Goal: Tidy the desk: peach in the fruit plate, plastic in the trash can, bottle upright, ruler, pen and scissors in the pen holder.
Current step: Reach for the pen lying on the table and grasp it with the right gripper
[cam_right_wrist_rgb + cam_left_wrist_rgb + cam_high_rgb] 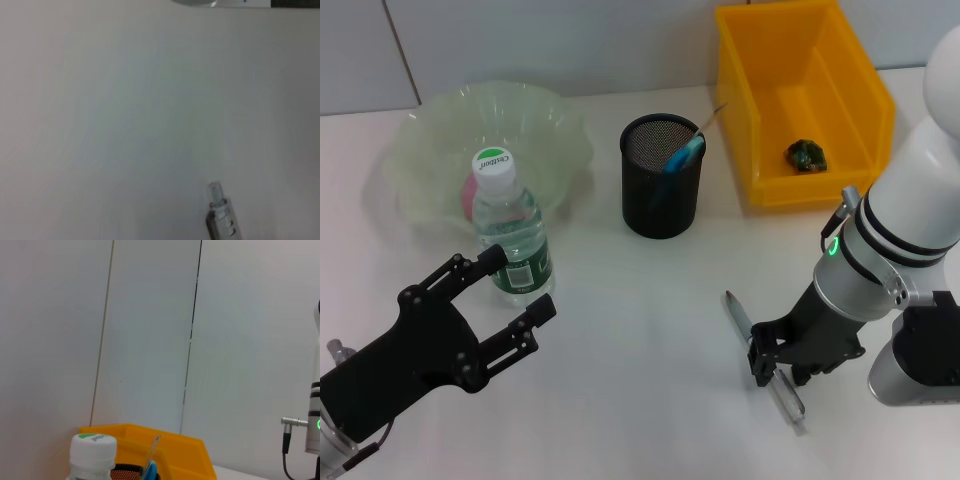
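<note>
The bottle (pixel 512 232) stands upright on the desk (pixel 630 340) in front of the fruit plate (pixel 545 115). The peach (pixel 467 196) lies in the plate, half hidden by the bottle. My left gripper (pixel 520 282) is open by the bottle, well above the desk. The pen holder (pixel 661 190) holds the scissors (pixel 684 156) and the ruler (pixel 711 117). The trash can (pixel 750 95) contains the crumpled green plastic (pixel 807 155). The pen (pixel 738 314) lies flat on the desk, and my right gripper (pixel 778 372) is open low over its middle. The pen's end (pixel 220 216) shows in the right wrist view.
In the left wrist view the bottle cap (pixel 93 450) stands close in front of the trash can (pixel 175 457) and the pen holder's rim (pixel 125 474). The trash can sits at the desk's far right corner, against the wall.
</note>
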`<state>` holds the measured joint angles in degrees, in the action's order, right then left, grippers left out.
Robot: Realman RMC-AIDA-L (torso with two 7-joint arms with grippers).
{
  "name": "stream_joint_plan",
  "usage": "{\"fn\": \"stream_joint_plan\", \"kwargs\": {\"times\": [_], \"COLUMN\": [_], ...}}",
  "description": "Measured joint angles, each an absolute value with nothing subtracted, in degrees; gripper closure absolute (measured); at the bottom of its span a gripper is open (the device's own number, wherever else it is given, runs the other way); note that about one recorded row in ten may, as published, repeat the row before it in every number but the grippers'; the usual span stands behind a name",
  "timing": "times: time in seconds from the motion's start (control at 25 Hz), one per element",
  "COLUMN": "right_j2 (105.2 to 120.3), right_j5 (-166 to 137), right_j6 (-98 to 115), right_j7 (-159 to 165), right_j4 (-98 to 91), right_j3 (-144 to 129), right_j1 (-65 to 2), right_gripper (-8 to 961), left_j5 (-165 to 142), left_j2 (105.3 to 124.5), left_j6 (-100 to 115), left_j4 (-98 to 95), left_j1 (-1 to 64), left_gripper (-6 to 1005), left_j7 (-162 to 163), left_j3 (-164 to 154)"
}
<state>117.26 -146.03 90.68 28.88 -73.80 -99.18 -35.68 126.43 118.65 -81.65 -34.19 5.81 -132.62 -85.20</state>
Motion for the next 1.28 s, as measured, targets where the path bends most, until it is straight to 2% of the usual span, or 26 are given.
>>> {"fn": "stream_joint_plan", "kwargs": {"times": [0.4,1.28], "right_j2": [117.09,117.1], "right_j5": [-146.41,-147.38], "right_j6": [89.99,88.52], "right_j7": [30.74,33.14], "right_j4": [-73.81,-73.83], "right_j3": [-100.55,-103.32], "right_j1": [-35.56,-35.71], "right_gripper": [555,669], "left_j5": [126.41,126.39], "left_j2": [118.65,118.59], "left_j6": [-81.65,-82.0], "left_j4": [-34.19,-34.19], "left_j1": [5.86,5.56], "left_gripper": [214,215], "left_j7": [-132.53,-132.45], "left_j3": [-85.35,-85.37]}}
